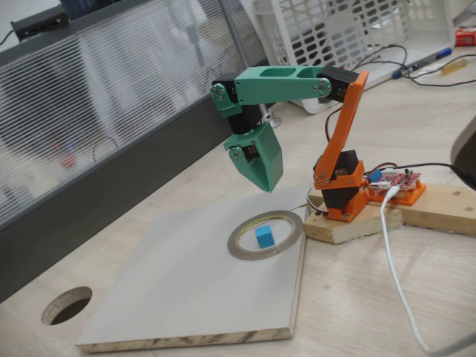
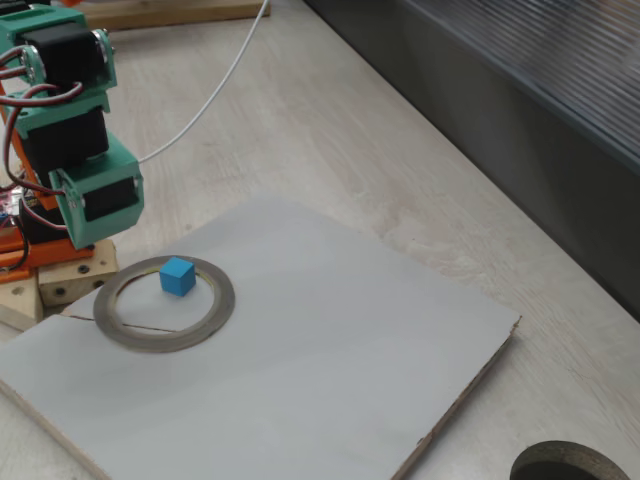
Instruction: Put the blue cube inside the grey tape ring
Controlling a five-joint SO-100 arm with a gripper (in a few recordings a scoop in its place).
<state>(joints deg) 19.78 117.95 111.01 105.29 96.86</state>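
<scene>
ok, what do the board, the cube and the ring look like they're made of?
Board: likely laminated chipboard; smooth pale matte top, rough speckled cut edge. Blue cube: matte and plain, probably plastic or foam, can't tell which. Tape ring: thin flat grey roll with a pale inner rim, looks like wound tape on a cardboard core.

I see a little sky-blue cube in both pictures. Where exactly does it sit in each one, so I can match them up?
A fixed view: the small sky-blue cube sits just right of centre, lower half, inside the flat grey tape ring.
Another fixed view: the cube sits left of centre, inside the same ring, near its far rim.
Shared landmark: the ring, lying on the pale wooden board.
</scene>
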